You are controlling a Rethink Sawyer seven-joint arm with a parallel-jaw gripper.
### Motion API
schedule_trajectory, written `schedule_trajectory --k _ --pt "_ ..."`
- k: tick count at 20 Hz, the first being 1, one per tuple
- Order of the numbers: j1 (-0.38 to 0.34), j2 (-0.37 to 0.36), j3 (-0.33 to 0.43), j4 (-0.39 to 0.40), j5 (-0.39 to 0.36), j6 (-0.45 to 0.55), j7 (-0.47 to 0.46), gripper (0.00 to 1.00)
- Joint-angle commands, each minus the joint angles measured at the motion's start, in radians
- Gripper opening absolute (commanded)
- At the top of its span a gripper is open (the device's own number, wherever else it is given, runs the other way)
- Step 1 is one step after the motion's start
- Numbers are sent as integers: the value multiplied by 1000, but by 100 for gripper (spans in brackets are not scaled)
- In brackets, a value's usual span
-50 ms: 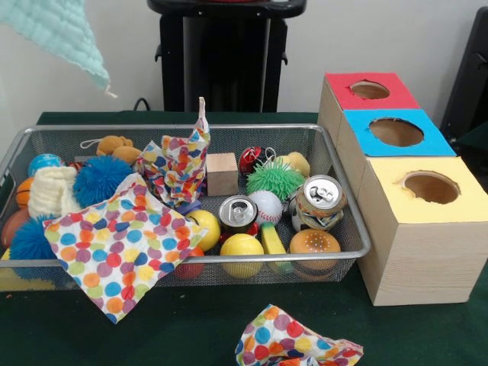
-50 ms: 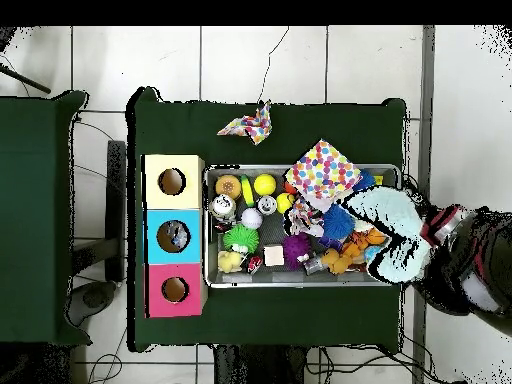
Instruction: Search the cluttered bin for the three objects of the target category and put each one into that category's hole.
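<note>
A mint cloth (image 1: 61, 34) hangs above the wire bin (image 1: 358, 229), probably lifted to uncover the cans (image 1: 319, 200) and balls (image 1: 241, 248) beside three holed boxes (image 1: 427, 252) on the tabletop (image 1: 191, 320); the tool is closed on the cloth.

Polka-dot cloth in bin (image 1: 122, 240): you are seeing it covering whatever lies beneath; a red ball (image 1: 191, 268) is peeking out at its edge.
Second cloth on table (image 1: 293, 339): it is running off the front view's bottom edge.
Mint cloth (image 1: 65, 30): it is being cut by the top-left corner in the front view; overhead (image 2: 395, 235) it is masking the bin's end.
Blue hole contents (image 2: 177, 236): too small for you to tell.
</note>
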Motion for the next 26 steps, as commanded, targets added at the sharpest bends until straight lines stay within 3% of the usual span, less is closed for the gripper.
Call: schedule_trajectory --k 1,9,14,17,19,21,26 --pt "-12 0 88 153 -14 -25 -275 100" --pt "-9 4 99 132 -73 -9 -306 100" --pt "31 4 89 183 -127 -22 -272 100" --pt "77 14 53 306 -144 -137 -142 100" --pt "88 28 46 355 -165 -216 -105 100" --pt "88 34 46 392 -159 -286 -77 100" --pt "90 34 47 431 -148 -343 -70 100"
